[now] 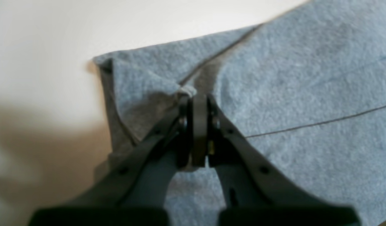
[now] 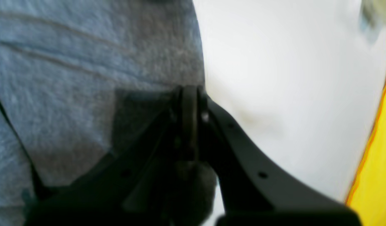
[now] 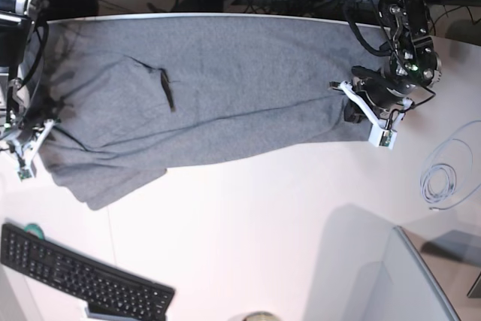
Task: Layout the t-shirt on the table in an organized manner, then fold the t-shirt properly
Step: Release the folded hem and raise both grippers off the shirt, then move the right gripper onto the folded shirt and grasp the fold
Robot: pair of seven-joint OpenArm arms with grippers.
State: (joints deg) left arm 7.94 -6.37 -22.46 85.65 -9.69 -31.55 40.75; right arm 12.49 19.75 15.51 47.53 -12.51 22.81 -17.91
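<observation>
The grey t-shirt [image 3: 225, 88] lies spread wide across the far part of the white table [image 3: 263, 223], with creases near its left side and an uneven near edge. At the shirt's right end, my left gripper [image 3: 350, 104] is shut on a raised pinch of fabric [image 1: 188, 91] next to a seam. My right gripper [image 3: 41, 130] is at the shirt's left end. In the blurred right wrist view its jaws [image 2: 190, 92] are shut right at the cloth's edge [image 2: 117, 78], seemingly pinching it.
A black keyboard [image 3: 83, 280] lies at the near left corner. A coiled pale cable [image 3: 440, 182] rests on the right, with a grey panel [image 3: 421, 276] at the near right. Cables and equipment crowd behind the far edge. A yellow surface [image 2: 378, 163] borders the table in the right wrist view.
</observation>
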